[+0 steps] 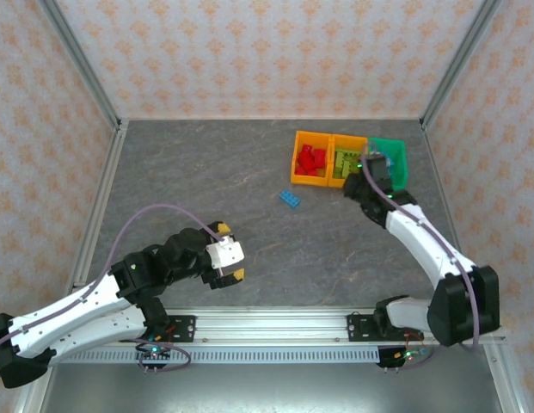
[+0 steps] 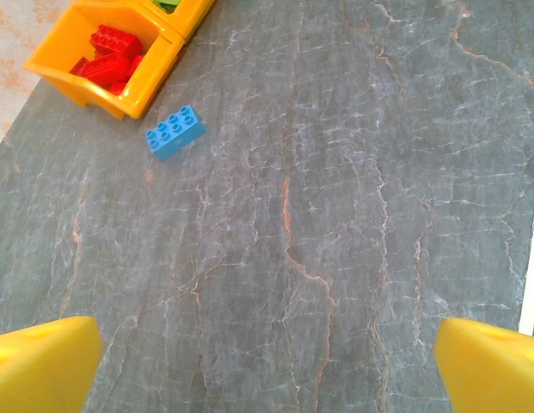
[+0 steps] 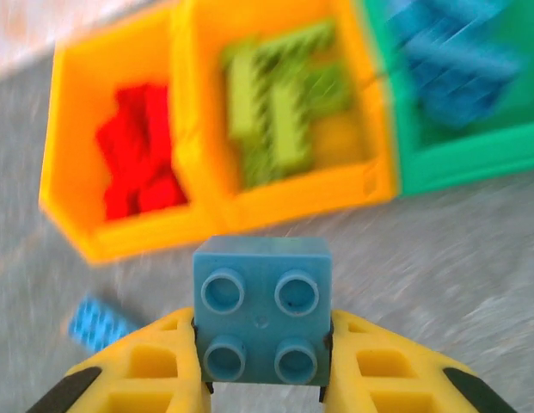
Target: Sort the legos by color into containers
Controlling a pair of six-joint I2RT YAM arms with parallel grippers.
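From above, the right tool [image 1: 367, 162] hangs at the bins [image 1: 309, 180] near the table's [image 1: 206, 172] far right corner, and a loose blue brick [image 1: 291, 200] lies just in front of them.

Left wrist: the left tool [image 2: 267, 370] gapes wide and empty, with the loose blue brick well ahead.

Right wrist: the right tool pinches a held blue brick [image 3: 262, 310] just short of the bins.

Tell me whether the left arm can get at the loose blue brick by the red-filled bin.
Probably yes. Its open fingers face the blue brick across bare table, and the brick lies clear of the orange bin.
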